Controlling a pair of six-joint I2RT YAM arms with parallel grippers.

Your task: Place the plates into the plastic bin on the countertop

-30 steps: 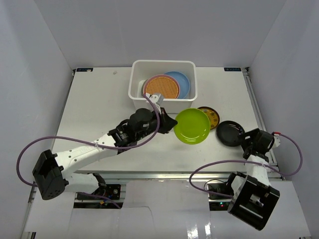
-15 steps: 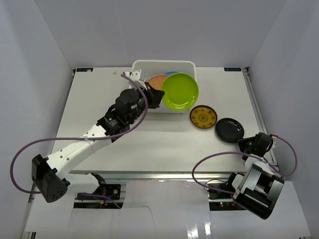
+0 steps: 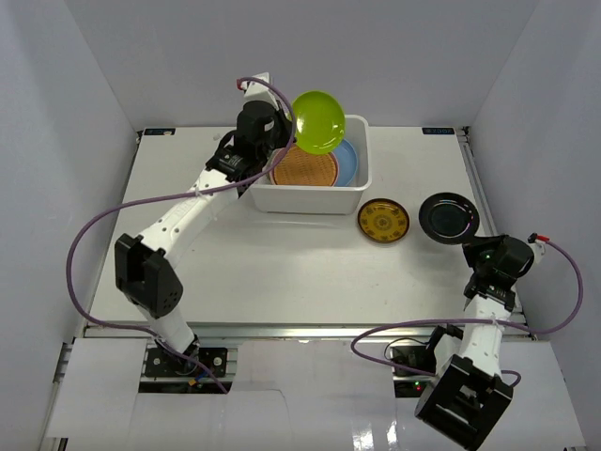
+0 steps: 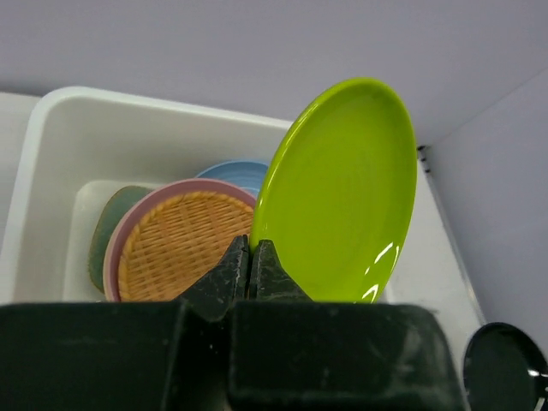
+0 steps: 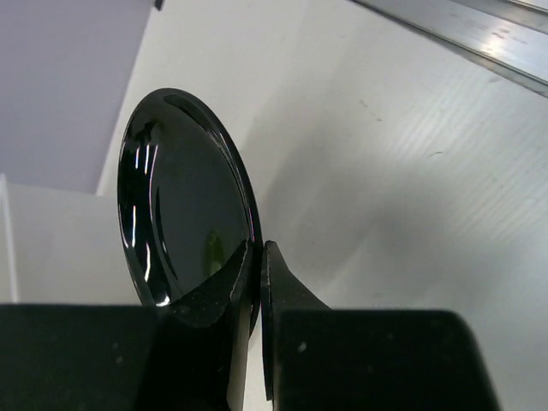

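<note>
My left gripper [image 3: 285, 132] [image 4: 249, 246] is shut on the rim of the lime green plate [image 3: 318, 121] [image 4: 341, 193] and holds it tilted on edge above the white plastic bin [image 3: 356, 193] [image 4: 51, 145]. Inside the bin lie a pink plate with a woven orange plate [image 3: 305, 168] [image 4: 175, 244] on it, a blue plate [image 3: 346, 160] [image 4: 233, 169] and a pale green dish [image 4: 104, 229]. My right gripper [image 3: 472, 242] [image 5: 258, 248] is shut on the black plate [image 3: 449, 217] [image 5: 184, 201], lifted off the countertop [image 3: 282, 263]. The black-with-yellow-pattern plate [image 3: 384, 220] lies flat right of the bin.
White walls close in the countertop on three sides. A metal rail [image 3: 282, 329] runs along the front edge and another [image 5: 479, 38] along the right side. Purple cables [image 3: 103, 225] trail from both arms.
The left arm has carried the lime green plate from the middle of the countertop up over the bin. The right gripper has shut on the black plate and raised it toward the back.
</note>
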